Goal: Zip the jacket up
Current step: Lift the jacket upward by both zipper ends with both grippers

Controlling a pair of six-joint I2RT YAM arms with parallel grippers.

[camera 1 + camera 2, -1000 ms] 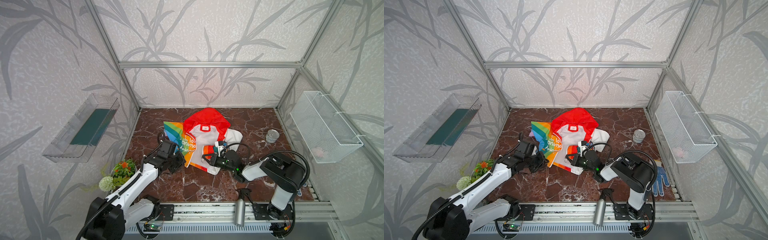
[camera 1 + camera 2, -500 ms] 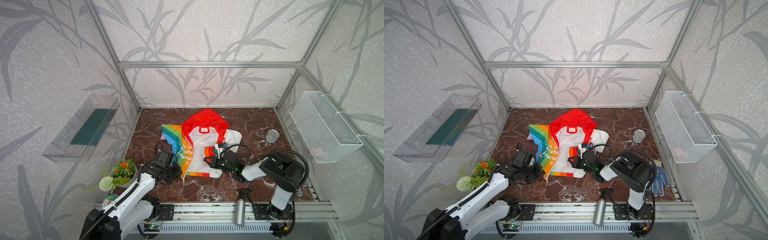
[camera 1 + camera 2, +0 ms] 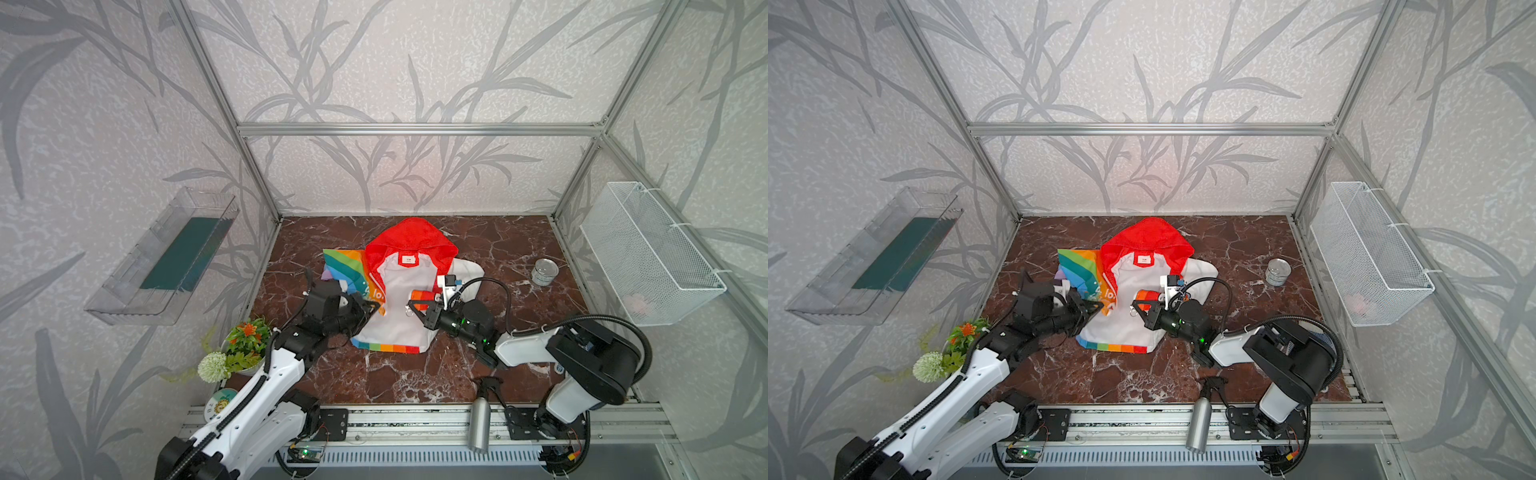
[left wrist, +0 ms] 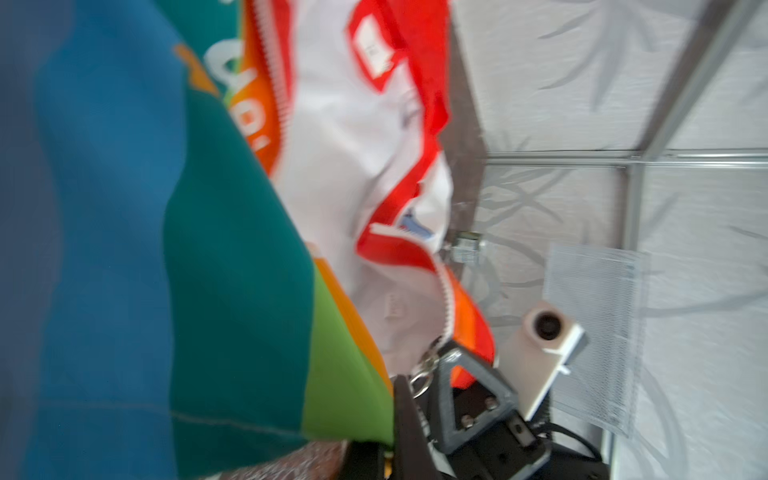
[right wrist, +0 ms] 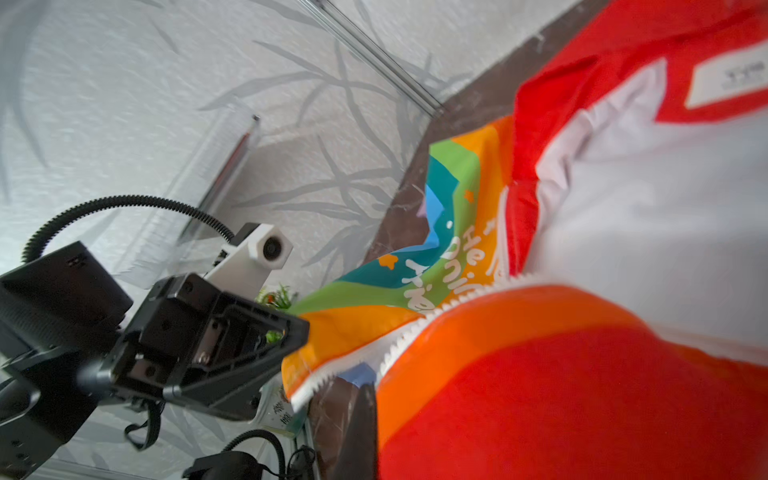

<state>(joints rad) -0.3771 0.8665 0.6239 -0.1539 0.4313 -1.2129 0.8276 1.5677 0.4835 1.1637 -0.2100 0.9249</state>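
The left gripper (image 3: 373, 306) pinches the rainbow panel's (image 3: 345, 270) zipper edge at 9 o'clock of the jacket (image 3: 399, 326) — lying open mid-way on the marble table (image 3: 498, 374), red hood (image 3: 409, 239) toward 12 — and the right gripper (image 3: 412, 304), at 3 o'clock, is clamped on its orange-red flap (image 3: 422, 296).

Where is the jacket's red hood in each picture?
In a top view: the red hood lies mid-floor, toward the back wall.
In a top view: same spot.
Left wrist: picture's upper middle, blurred.
Right wrist: picture's upper right corner.
Shared landmark: the white neck label.
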